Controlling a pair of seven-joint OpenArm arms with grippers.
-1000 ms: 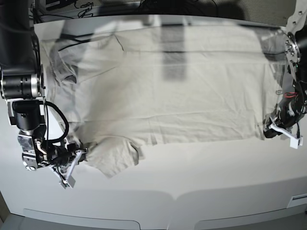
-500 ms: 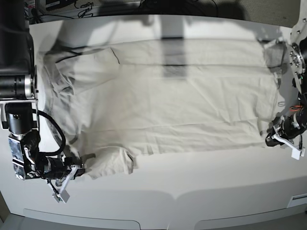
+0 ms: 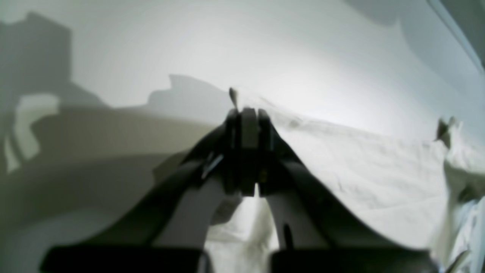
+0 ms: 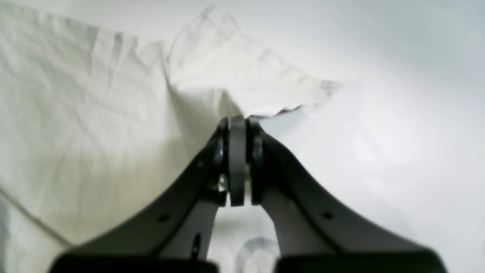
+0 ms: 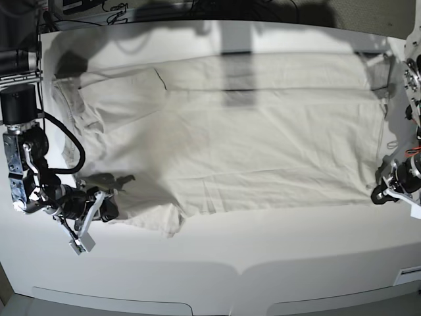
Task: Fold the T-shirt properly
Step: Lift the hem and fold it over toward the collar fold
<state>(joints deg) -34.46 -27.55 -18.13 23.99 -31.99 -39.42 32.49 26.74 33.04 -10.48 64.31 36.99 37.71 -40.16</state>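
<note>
One T-shirt point(image 5: 223, 131) lies partly folded across the white counter point(image 5: 263, 263), neckline toward the base view's left and hem toward its right, one sleeve rumpled at the near left corner. The right gripper point(image 4: 238, 125) is clamped on cloth beside that sleeve, jaws pressed together. The left gripper point(image 3: 248, 113) pinches the near hem corner, jaws likewise closed.
</note>
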